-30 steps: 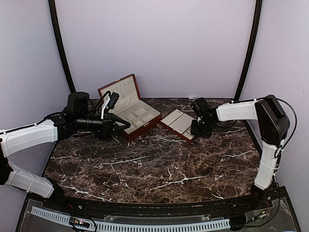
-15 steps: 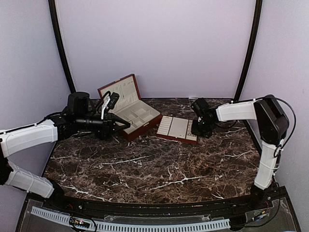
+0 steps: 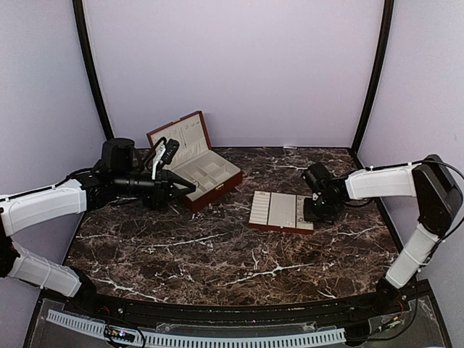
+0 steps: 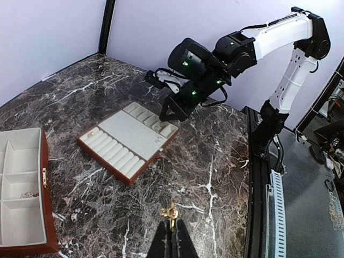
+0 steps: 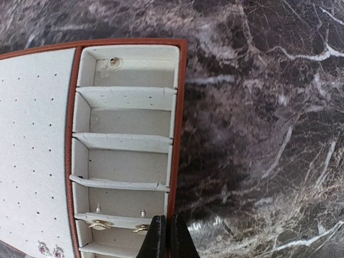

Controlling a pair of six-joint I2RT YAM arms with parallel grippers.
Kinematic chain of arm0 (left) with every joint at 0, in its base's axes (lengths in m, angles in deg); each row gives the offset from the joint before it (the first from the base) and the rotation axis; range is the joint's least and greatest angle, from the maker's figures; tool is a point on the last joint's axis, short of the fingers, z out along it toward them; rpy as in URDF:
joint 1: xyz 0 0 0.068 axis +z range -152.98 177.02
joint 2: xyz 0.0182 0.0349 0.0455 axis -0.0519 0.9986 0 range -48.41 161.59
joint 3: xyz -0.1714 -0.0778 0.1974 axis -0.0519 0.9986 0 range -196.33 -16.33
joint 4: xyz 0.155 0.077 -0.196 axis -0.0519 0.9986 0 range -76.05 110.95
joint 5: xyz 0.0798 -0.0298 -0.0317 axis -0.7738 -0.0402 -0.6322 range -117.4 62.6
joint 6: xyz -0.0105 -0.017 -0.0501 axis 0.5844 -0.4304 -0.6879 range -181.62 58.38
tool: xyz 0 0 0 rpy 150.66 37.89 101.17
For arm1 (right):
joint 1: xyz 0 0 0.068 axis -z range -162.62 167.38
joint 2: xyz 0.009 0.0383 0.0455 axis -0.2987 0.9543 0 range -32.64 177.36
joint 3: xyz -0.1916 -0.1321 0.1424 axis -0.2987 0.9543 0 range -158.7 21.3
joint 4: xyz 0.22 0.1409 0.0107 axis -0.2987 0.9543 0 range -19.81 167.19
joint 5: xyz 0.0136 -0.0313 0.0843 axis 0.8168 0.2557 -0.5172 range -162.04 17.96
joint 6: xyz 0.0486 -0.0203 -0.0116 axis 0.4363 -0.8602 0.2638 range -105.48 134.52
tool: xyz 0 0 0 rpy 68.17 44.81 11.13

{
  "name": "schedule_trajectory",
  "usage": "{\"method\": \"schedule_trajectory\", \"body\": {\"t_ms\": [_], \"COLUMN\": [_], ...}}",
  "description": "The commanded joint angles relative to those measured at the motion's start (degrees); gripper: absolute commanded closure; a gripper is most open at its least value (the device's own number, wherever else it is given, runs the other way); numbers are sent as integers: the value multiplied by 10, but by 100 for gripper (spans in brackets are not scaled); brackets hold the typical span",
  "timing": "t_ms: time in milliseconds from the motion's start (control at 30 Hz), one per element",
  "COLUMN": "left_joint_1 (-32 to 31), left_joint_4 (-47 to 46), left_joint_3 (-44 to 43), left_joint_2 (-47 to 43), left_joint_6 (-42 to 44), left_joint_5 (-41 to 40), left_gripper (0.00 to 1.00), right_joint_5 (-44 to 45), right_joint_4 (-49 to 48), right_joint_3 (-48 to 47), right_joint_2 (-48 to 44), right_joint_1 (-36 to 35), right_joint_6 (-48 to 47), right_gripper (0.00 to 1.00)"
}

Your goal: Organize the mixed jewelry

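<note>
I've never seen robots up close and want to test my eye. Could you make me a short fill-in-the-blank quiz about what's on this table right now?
1. The right fingers are shut on the rim of the flat cream-lined ____.
2. The left fingers pinch a tiny ____-coloured piece of jewelry.
3. The red-brown wooden box stands with its lid ____.
Missing words: tray, gold, open.

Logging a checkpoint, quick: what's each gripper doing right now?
Left gripper: closed, pinching a small gold jewelry piece.
Right gripper: closed on the rim of the jewelry tray.
</note>
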Motion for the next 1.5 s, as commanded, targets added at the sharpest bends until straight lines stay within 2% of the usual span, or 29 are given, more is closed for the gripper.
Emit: {"method": "schedule_trajectory", "body": {"t_ms": [0,167,333,500,567,700,767,833,1000,1200,1367,1467], "left_joint_1": [-2,-12,-30,-39,-57,-76,-85,-93,-108,-114,-117,-118], "left_joint_4": [8,9,20,28,33,55,67,74,53,42,38,37], "left_joint_3": [2,2,1,0,-1,-12,-19,-26,-32,-29,-29,-28], "left_joint_2": [-2,4,13,24,29,48,61,75,102,115,120,120], "left_joint_6": [15,21,33,40,45,59,63,59,30,17,15,15], "left_joint_5": [20,26,15,16,21,24,28,39,99,122,135,137], "left_gripper": [100,100,100,100,100,100,100,100,100,100,100,100], "right_joint_5": [-17,-39,-39,-38,-38,-40,-48,-71,-173,-268,-307,-320], "right_joint_4": [9,-3,11,21,24,50,55,42,-27,-106,-141,-146], "right_joint_3": [39,64,48,35,29,-3,-20,-33,-59,-90,-112,-130], "right_joint_2": [-43,-68,-58,-59,-73,-115,-140,-163,-180,-150,-109,-92], "right_joint_1": [-41,-93,-155,-175,-176,-177,-178,-182,-212,-263,-289,-295], "right_joint_6": [-47,-46,-2,39,39,5,-24,-63,-129,-139,-141,-147], "right_gripper": [100,100,100,100,93,68,60,56,56,58,58,62]}}
